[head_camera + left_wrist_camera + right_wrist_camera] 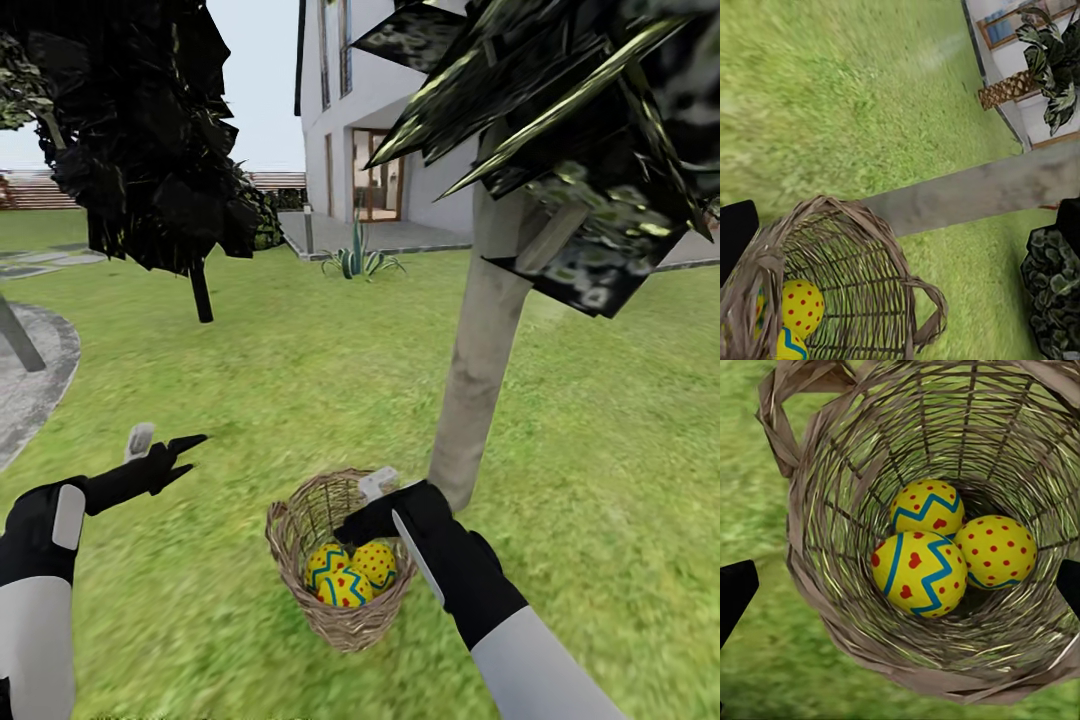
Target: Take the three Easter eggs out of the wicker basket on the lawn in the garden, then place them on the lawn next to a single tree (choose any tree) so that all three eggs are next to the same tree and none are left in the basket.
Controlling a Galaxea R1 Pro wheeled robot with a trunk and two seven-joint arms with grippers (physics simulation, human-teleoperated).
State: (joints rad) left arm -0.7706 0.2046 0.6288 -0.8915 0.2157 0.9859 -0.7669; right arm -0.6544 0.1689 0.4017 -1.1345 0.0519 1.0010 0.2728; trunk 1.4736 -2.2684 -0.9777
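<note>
Eggs: three, all in basket beside tree.
Handling: likely smooth, rigid, prone to roll; grip nearest egg across its middle.
Right gripper: jaws wide, empty, over rim.
Left gripper: open, well clear.

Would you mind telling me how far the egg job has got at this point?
Done: nothing moved yet; all three Easter eggs sit in the wicker basket, which stands on the lawn by the pale tree. In hand: the right gripper hangs open over the basket's rim, aimed at the eggs; the left gripper is open, held aside. Left: lift out each egg and set all three beside that tree.
</note>
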